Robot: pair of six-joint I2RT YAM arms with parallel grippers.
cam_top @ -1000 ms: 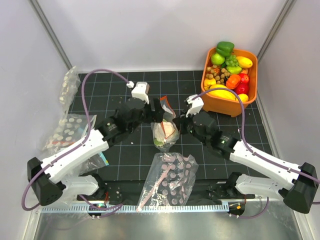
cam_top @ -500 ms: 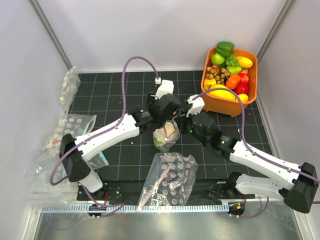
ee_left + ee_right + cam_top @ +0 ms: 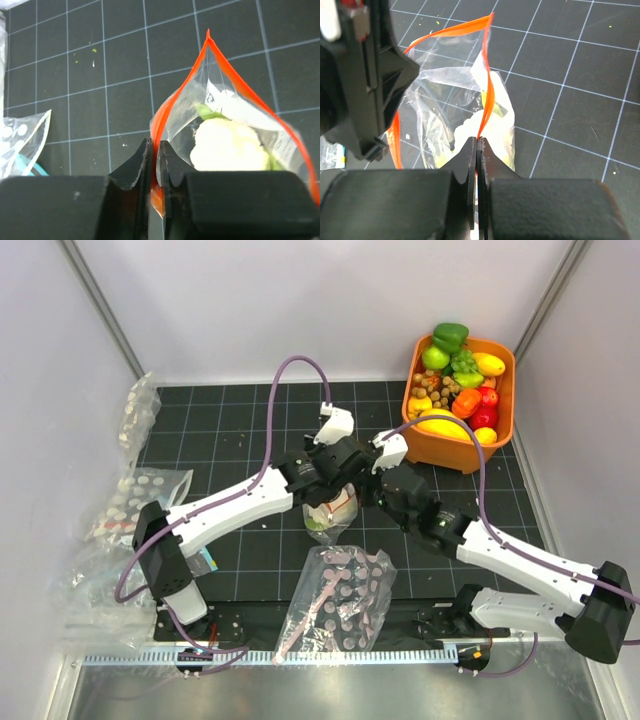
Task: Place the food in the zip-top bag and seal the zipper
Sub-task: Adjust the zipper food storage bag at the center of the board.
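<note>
Left fingers (image 3: pixel 144 162) and right fingers (image 3: pixel 472 161) pinch the zipper (image 3: pixel 159 120) at 12 and 2 o'clock, suspending the zip-top bag (image 3: pixel 328 512) for sealing.

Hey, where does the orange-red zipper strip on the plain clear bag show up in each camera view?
Top external: mid-mat, mostly hidden where the left hand and right hand meet.
Left wrist: the zipper arches from the hand's pinch at bottom centre to a peak at upper right.
Right wrist: it runs up from the closed fingertips at bottom centre to the top.
Shared landmark: the white cauliflower inside the bag.
</note>
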